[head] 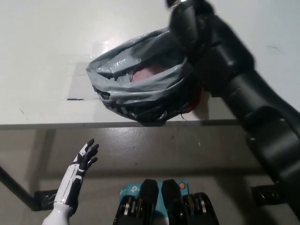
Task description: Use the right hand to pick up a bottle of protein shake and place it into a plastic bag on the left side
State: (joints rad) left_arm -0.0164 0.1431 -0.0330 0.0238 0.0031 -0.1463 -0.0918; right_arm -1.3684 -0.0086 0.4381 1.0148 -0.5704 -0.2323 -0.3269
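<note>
The grey plastic bag [136,89] stands open on the white table [42,56], with something red [144,74] showing inside. My black right arm [229,70] is blurred. It reaches up and left across the bag's right side. The right hand [185,9] sits at the picture's top edge, above the bag's far rim and mostly cut off. No protein shake bottle can be made out. My white left hand [84,157] rests open, low at the left and below the table's front edge.
The table's front edge [140,124] runs across the middle of the picture, with the floor below it. A dark table leg [16,190] stands at the lower left. A red patch [192,105] shows at the bag's lower right.
</note>
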